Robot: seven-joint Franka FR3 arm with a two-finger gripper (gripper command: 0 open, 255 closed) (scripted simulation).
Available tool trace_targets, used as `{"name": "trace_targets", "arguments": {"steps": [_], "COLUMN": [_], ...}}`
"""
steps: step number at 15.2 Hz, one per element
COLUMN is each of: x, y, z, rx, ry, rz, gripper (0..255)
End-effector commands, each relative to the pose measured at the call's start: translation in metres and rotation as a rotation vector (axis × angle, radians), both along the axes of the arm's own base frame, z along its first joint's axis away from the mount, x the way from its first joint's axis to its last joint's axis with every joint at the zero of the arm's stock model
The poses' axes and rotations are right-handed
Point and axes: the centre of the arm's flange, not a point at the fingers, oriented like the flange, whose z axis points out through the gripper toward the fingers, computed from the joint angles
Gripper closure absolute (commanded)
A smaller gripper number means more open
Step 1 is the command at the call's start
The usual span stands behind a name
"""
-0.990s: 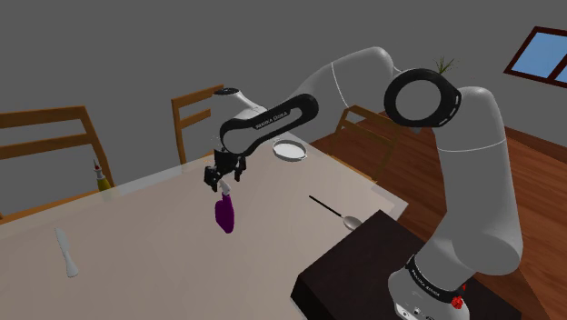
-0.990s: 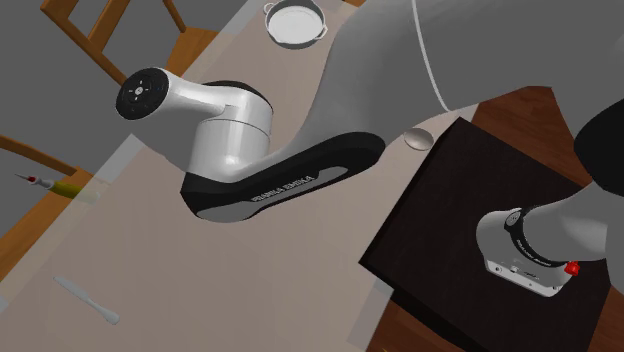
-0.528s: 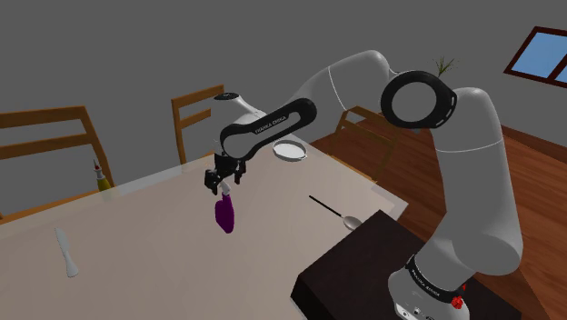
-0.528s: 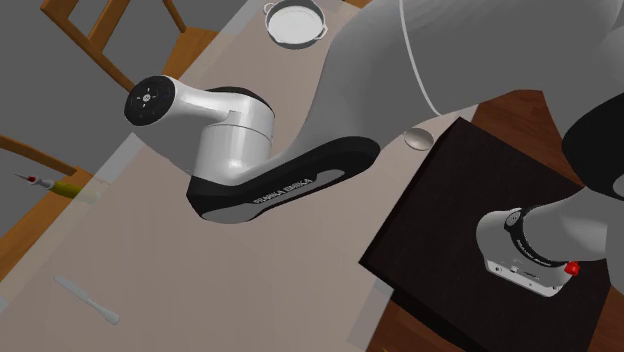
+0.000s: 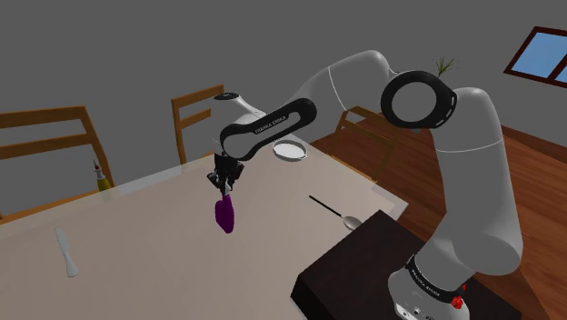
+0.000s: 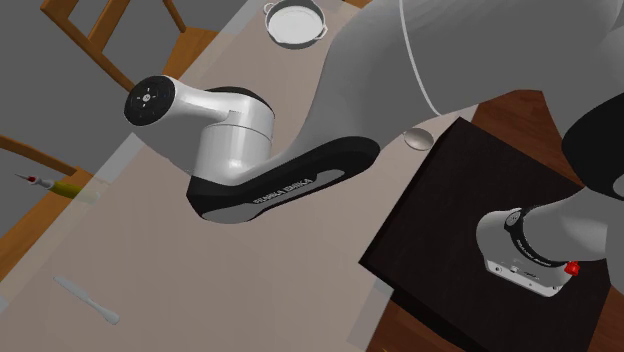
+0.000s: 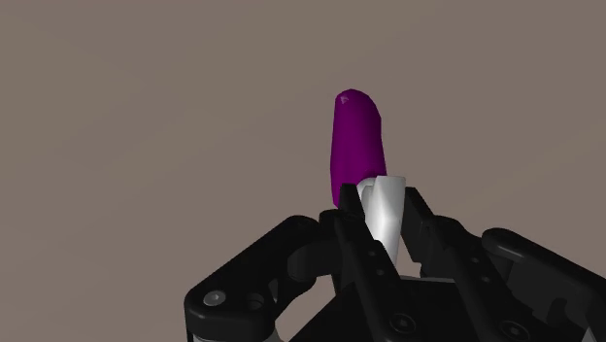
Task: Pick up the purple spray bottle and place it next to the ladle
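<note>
Worktop: the long, pale grey-beige worktop (image 5: pixel 145 264) ran from the dark stand to the shoulder view's left, with wooden slat-backed chairs (image 5: pixel 195 109) along its far edge.
Arm: the white Franka arm with dark joints (image 5: pixel 472 182) rose from the stand and reached over the worktop's middle.
Stand: a dark, box-shaped stand (image 5: pixel 363 273) sat against the worktop's near end.
Pan: a round white pan with two small handles (image 5: pixel 291 151) sat at the far corner of that end.
Task's thing: the purple spray bottle (image 5: pixel 224 215) with a white head stood about upright at the worktop's middle, well apart from the ladle; whether its base touched the surface could not be told.
Fingers: the black fingers (image 7: pixel 420 222) were closed tight on the bottle's white head, the purple body (image 7: pixel 355 146) projecting beyond them.
Ladle: a thin black-handled ladle with a grey bowl (image 5: pixel 332 210) lay near the corner closest to the stand.
Utensil: a flat white utensil (image 5: pixel 66 253) lay near the opposite end.
</note>
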Motion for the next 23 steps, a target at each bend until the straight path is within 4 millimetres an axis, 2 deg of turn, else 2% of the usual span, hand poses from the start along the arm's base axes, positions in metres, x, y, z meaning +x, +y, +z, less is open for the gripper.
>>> {"name": "trace_targets", "arguments": {"steps": [1, 4, 23], "x": [0.000, 0.000, 0.000], "y": [0.000, 0.000, 0.000], "z": [0.000, 0.000, 0.100], "rx": [0.000, 0.000, 0.000], "ry": [0.000, 0.000, 0.000], "rz": [0.000, 0.000, 0.000], "gripper": [255, 255, 255]}}
